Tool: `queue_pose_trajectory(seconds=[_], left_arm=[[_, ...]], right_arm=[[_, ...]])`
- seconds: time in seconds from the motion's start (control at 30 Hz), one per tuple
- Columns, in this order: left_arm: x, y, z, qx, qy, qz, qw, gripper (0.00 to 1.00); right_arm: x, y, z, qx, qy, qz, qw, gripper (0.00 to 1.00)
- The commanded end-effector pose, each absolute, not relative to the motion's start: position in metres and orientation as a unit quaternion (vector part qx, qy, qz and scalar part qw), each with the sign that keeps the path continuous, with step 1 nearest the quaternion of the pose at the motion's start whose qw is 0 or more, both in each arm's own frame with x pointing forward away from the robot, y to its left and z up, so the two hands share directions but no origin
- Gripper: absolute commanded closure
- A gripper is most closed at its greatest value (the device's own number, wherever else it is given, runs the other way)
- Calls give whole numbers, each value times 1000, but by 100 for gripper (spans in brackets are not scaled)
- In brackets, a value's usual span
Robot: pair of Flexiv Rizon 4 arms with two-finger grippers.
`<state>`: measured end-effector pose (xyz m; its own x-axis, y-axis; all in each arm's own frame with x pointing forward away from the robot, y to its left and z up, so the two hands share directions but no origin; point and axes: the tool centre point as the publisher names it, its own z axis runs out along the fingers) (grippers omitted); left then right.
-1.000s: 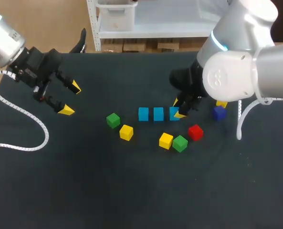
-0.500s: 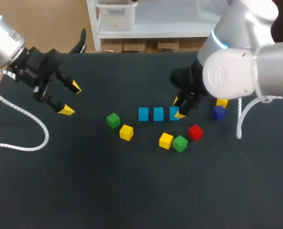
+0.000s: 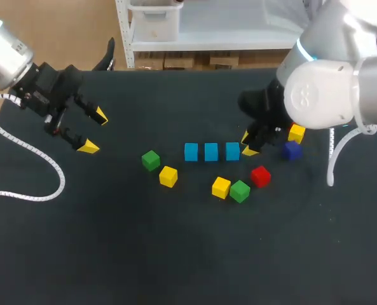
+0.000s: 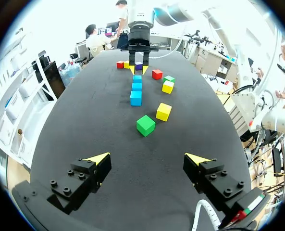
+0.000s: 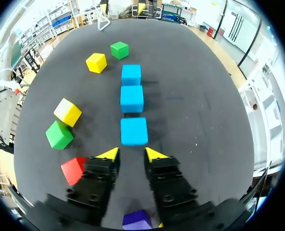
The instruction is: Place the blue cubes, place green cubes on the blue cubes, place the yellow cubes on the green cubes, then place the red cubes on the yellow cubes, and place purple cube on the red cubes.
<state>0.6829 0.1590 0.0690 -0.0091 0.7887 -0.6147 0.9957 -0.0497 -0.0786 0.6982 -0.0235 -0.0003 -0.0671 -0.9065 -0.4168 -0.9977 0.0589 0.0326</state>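
The three blue cubes point(image 3: 211, 152) lie in one straight row near the middle of the table point(image 3: 175, 254), close together with small gaps between them. The right gripper point(image 3: 248, 145) stands just beside the right end of this row. In the right wrist view its fingers point(image 5: 108, 154) have only a narrow gap and hold nothing. The end blue cube point(image 5: 134, 131) lies just ahead of the yellow tips, not between them.

The left gripper point(image 3: 94, 131) is over the left part of the table, well apart from all the cubes. Its fingers are spread wide and are empty.

In front of the left end of the row there is a green cube point(image 3: 150, 160) with a yellow cube point(image 3: 168, 176) just beside it. In front of the right end, a second yellow cube point(image 3: 220, 187) and a second green cube point(image 3: 239, 191) sit just beside each other, with a red cube point(image 3: 260, 176) near them. The purple cube point(image 3: 292, 150) and a third yellow cube point(image 3: 296, 133) lie close by the right arm, which partly hides them. The left wrist view shows also a second red cube point(image 4: 119, 64) beside that yellow one, beyond the right gripper. Every cube rests directly on the table.
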Motion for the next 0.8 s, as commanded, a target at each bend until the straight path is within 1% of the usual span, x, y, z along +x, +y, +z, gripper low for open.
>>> queue_pose_trajectory(seconds=[0.03,0.8], left_arm=[[682,160,68,676,659,-262,200,0],[682,160,68,676,659,-262,200,0]], right_arm=[[698,-28,-3,-667,713,159,146,100],[713,-13,-14,-681,697,172,142,100]])
